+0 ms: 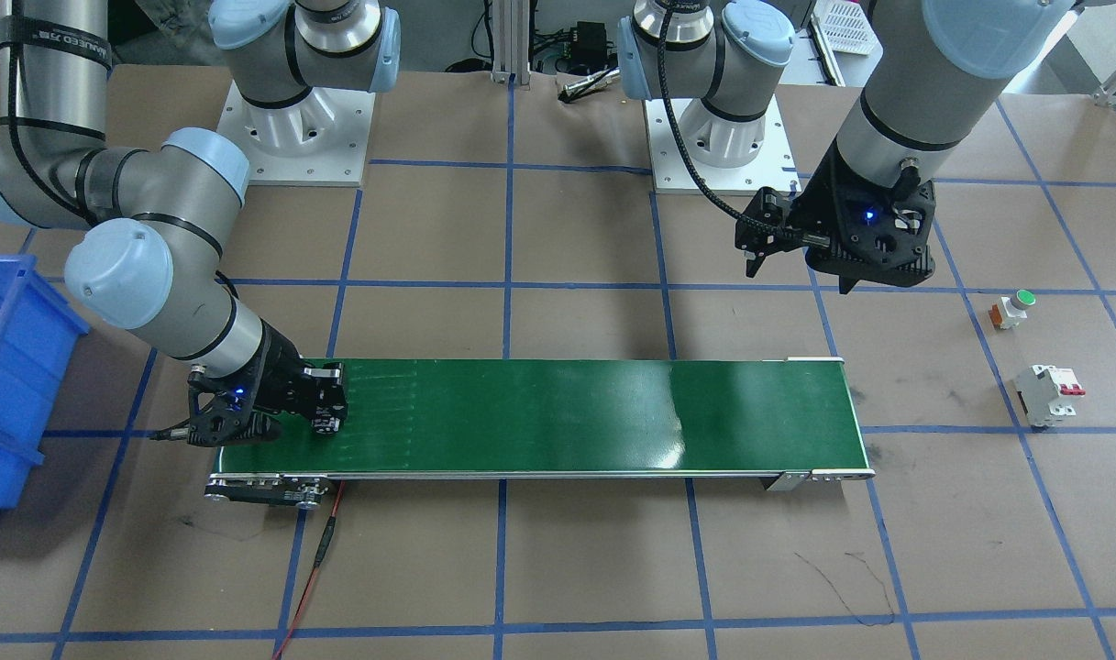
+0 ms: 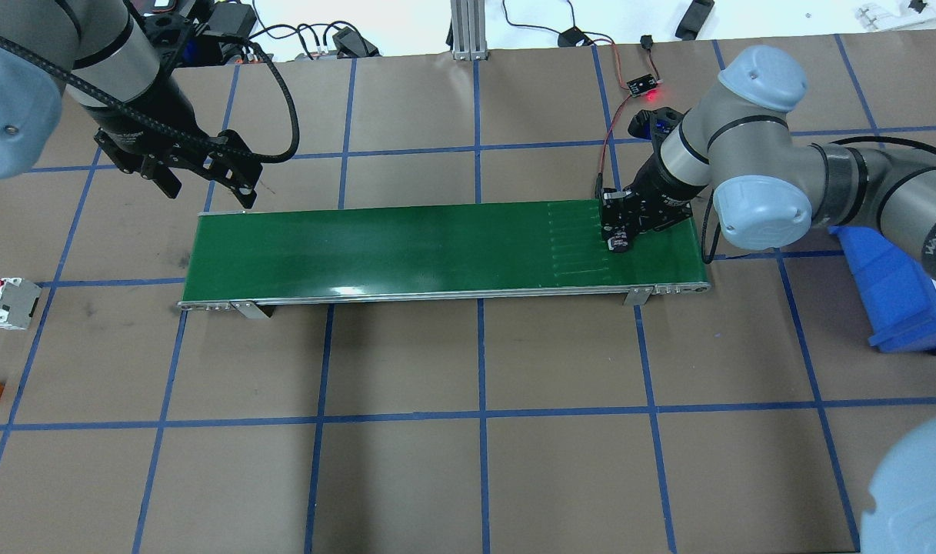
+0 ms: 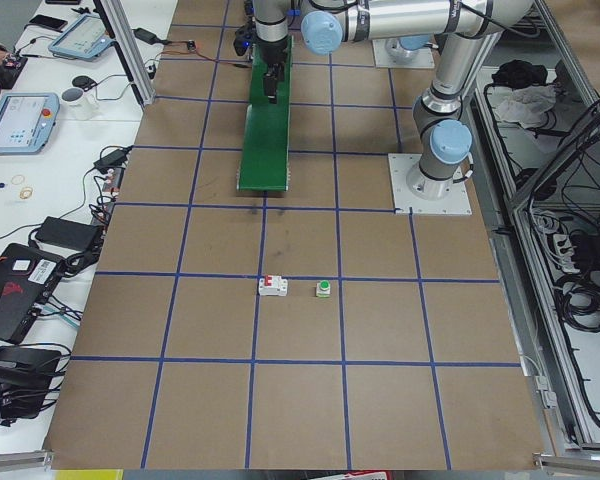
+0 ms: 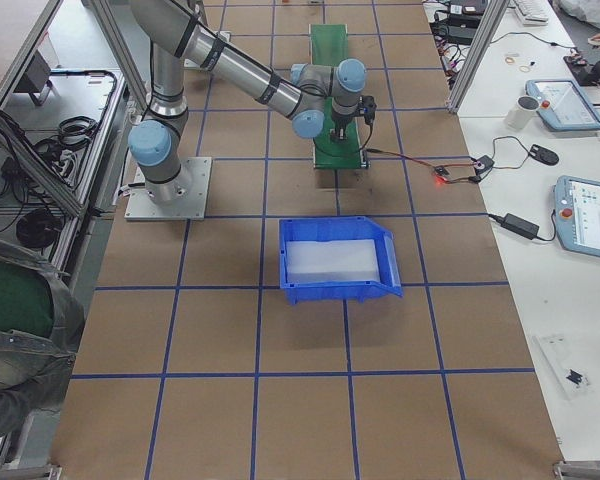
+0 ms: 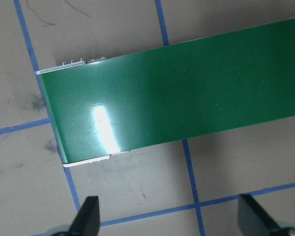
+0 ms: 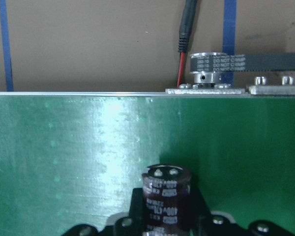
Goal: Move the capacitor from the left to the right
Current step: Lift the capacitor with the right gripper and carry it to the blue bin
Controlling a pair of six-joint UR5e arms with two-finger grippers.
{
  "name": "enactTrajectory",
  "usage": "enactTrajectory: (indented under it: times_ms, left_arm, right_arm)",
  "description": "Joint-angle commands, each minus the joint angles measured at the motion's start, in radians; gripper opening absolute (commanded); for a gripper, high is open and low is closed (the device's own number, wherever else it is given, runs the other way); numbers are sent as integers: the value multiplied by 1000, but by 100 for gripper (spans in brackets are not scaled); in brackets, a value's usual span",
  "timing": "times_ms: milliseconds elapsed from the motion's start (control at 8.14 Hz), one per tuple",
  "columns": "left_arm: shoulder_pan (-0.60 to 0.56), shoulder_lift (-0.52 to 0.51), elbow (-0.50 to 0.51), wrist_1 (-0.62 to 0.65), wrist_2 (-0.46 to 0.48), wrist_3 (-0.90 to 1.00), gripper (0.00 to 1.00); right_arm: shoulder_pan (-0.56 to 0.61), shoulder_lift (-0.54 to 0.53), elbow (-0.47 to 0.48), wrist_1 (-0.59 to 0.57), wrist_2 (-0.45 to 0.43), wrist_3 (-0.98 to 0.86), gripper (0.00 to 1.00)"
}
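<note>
Black capacitor (image 6: 167,196) pinched by the right gripper (image 2: 618,235) above the green belt (image 2: 437,246), right end; left gripper (image 5: 169,214) spread wide.

In the right wrist view you can read very little. The small black cylindrical capacitor (image 6: 167,199) has pale grey print on its side. One line looks like "400"; the lines above it are too blurred to make out. The black toothed drive belt (image 6: 250,61) beyond the far edge of the green conveyor (image 6: 64,147) bears repeated pale lettering, too small to read. A black strap (image 1: 51,41) round the grey right arm (image 1: 49,174) shows white lettering you cannot read with certainty.
</note>
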Motion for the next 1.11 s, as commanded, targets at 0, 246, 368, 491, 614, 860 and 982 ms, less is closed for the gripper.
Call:
enactTrajectory:
  times_ms: [0, 246, 368, 491, 614, 860, 982]
  left_arm:
    - [1, 0, 0, 0, -1, 0, 100]
    - [1, 0, 0, 0, -1, 0, 100]
    - [1, 0, 0, 0, 0, 0, 100]
    - [1, 0, 0, 0, -1, 0, 100]
    - [1, 0, 0, 0, 0, 0, 100]
    - [1, 1, 0, 0, 0, 0, 100]
    - [1, 1, 0, 0, 0, 0, 100]
  right_arm:
    - [-4, -22, -73, 70, -79, -14, 0]
    - [-5, -72, -165, 192, -199, -18, 0]
    - [-22, -97, -173, 213, -262, -41, 0]
    - [-71, -124, -173, 224, -300, -93, 0]
    - [-137, -147, -178, 274, -331, -164, 0]
    - [-278, -168, -179, 293, -411, -337, 0]
    - [-348, -172, -183, 295, -447, -418, 0]
